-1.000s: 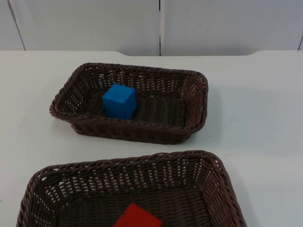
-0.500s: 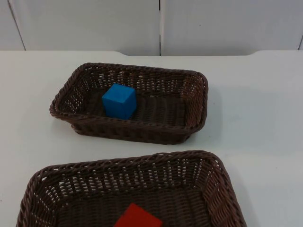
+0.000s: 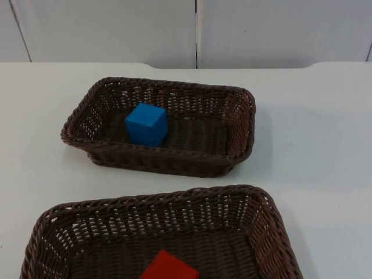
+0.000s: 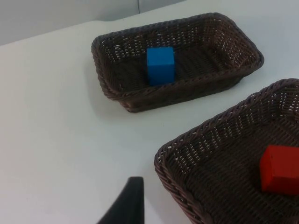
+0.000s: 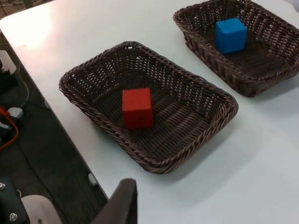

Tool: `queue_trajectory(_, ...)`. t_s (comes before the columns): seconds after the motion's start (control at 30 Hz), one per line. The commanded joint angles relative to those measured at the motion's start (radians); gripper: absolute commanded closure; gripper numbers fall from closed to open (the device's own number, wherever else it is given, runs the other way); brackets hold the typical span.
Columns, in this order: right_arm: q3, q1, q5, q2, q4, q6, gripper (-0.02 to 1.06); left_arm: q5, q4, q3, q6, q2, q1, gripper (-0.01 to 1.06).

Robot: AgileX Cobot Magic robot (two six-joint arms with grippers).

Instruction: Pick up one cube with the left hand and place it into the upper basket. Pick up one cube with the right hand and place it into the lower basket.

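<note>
Cubes (image 3: pixel 146 124) unmoved in baskets (image 3: pixel 239 125).

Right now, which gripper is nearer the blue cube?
Left, likely. Left gripper faces the blue cube across bare table; right gripper has the whole lower basket between.

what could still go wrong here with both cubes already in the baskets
1. The lower basket sits close to the table's near edge; a nudge could push it off.
2. The two baskets lie near each other, so an arm swinging low might catch the upper basket's rim.
3. The blue cube and red cube rest loose and could shift if bumped.
</note>
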Motion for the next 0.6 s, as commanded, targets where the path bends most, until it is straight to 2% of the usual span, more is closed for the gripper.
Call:
queue_trajectory(0.0, 0.009, 0.005, -0.005, -0.004, 0.012, -0.023, -0.01, 0.006, 0.007, 0.004, -0.007, -0.004, -0.007, 0.00)
queue_trajectory(0.23, 0.010, 0.005, -0.007, -0.004, 0.081, -0.117, -0.01, 0.006, 0.007, 0.004, -0.007, -0.004, -0.007, 0.00)
queue_trajectory(0.57, 0.010, 0.005, -0.007, -0.004, 0.080, -0.105, -0.01, 0.006, 0.007, 0.004, -0.007, -0.004, -0.007, 0.00)
